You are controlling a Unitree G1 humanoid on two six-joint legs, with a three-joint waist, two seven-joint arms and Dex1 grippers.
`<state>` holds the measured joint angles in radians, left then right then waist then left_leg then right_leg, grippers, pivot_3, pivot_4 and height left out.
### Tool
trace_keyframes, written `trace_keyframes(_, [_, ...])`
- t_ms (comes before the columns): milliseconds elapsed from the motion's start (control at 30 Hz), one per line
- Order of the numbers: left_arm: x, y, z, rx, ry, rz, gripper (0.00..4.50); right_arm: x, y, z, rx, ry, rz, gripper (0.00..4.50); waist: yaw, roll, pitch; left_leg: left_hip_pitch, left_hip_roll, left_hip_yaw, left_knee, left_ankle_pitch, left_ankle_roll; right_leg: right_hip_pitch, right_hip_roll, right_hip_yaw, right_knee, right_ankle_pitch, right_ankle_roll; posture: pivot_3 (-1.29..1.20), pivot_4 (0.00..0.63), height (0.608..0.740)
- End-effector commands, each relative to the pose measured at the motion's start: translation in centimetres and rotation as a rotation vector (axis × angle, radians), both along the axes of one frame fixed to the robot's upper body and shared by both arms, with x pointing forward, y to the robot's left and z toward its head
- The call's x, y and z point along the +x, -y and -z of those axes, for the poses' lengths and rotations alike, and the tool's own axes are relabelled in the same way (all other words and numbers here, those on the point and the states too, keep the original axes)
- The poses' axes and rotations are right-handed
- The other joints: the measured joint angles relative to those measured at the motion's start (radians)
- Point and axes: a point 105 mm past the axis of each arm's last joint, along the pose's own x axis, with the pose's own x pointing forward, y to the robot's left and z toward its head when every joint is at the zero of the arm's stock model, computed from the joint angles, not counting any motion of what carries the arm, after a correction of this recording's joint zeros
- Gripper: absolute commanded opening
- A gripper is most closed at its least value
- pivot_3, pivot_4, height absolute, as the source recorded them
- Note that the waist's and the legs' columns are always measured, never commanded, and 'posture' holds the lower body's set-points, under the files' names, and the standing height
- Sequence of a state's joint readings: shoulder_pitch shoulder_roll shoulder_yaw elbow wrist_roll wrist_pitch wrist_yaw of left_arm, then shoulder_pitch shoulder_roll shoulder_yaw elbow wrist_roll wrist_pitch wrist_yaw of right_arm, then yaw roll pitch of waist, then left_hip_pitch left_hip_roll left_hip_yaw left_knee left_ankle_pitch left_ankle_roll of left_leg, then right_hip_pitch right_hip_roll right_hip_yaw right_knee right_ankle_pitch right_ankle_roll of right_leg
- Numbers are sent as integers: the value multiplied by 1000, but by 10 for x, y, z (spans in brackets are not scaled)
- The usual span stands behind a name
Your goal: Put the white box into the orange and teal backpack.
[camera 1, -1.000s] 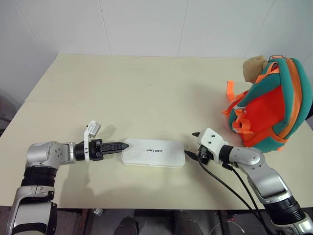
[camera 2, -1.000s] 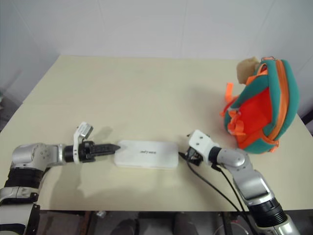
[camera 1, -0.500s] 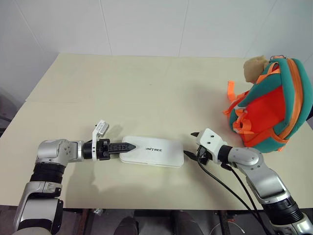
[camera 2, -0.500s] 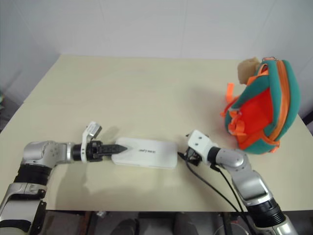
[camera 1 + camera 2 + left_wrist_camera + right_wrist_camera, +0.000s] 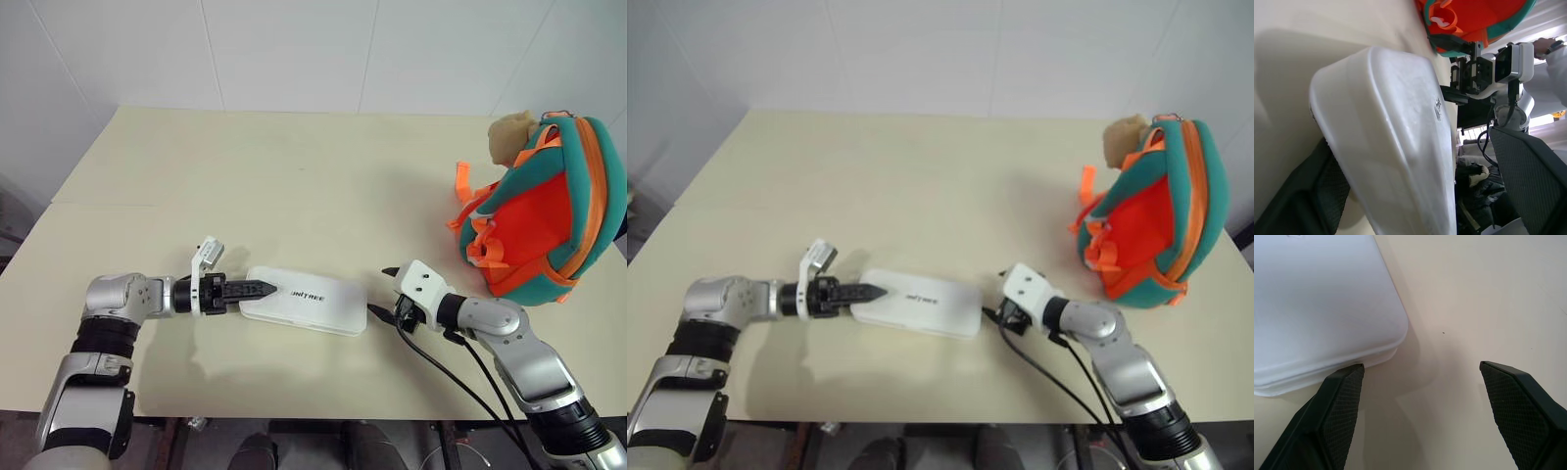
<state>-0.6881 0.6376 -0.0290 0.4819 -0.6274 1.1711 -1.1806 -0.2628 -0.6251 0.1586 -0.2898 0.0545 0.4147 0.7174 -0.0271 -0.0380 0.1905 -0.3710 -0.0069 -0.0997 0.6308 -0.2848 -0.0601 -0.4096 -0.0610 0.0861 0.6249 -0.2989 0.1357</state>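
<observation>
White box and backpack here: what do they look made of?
The white box: likely hard plastic, smooth with a faint sheen, moulded rounded corners, rigid flat lid. The orange and teal backpack: soft padded fabric, matte and puffy, with woven-looking orange straps; the tan toy on it looks plush.

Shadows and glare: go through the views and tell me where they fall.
Left eye view: soft shadows lie on the table under both arms and along the near edge of the white box. Left wrist view: bright window glare beyond the right gripper; the box's end looms large, with a dark shadow beside it. Right wrist view: the box's corner casts a soft shadow on the table.
</observation>
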Motion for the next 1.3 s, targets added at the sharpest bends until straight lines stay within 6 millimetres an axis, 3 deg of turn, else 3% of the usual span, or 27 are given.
trace_keyframes(33, [4, 1, -9, 18, 42, 17, 3230, -2, 1, -14, 2, 55, -12, 4500, 0, 0, 0, 0, 0, 0, 0, 0, 0, 0, 0, 0, 0, 0, 0, 0, 150, 740])
trace_keyframes(200, [7, -2, -9, 31, 37, 6, 1696, -2, 1, -14, 6, 57, -10, 4500, 0, 0, 0, 0, 0, 0, 0, 0, 0, 0, 0, 0, -1, 0, 0, 0, 150, 740])
trace_keyframes(300, [6, -2, -10, 34, 38, 13, 1335, -2, 2, -14, 5, 58, -11, 4500, 0, 0, 0, 0, 0, 0, 0, 0, 0, 0, 0, 0, 0, 0, 0, 0, 150, 740])
trace_keyframes(533, [4, -3, -25, 27, 72, 20, 1317, -1, 8, -19, 5, 74, 1, 4500, -1, 0, 0, 0, 0, 0, 0, 0, 0, 0, 0, 0, 0, 0, 0, 0, 150, 740])
trace_keyframes(733, [11, -8, -53, -30, 110, -69, 1317, -1, 19, -31, 32, 104, 47, 4500, 0, 0, 0, 0, 0, 0, 0, 0, 0, 0, 0, 0, 0, 0, 0, 0, 150, 740])
trace_keyframes(1000, [17, -20, -67, -86, 72, -188, 1317, -13, 34, -54, 181, 110, 102, 4500, 0, 0, 0, -1, 0, -1, -1, 0, 0, 0, 0, 0, 0, 0, 0, 0, 150, 740])
trace_keyframes(1133, [14, -25, -65, -141, -57, -228, 1317, -22, 66, -69, 271, 158, 286, 4500, 2, 0, 0, -1, 0, -1, -1, 0, 0, 0, 0, 0, -1, 0, 0, 0, 150, 740])
trace_keyframes(1300, [11, -25, -66, -199, -125, -229, 1317, -29, 78, -69, 305, 194, 433, 4500, 2, 0, 0, -1, 0, -1, -1, 0, 0, 0, 0, 0, -1, 0, 0, 0, 150, 740])
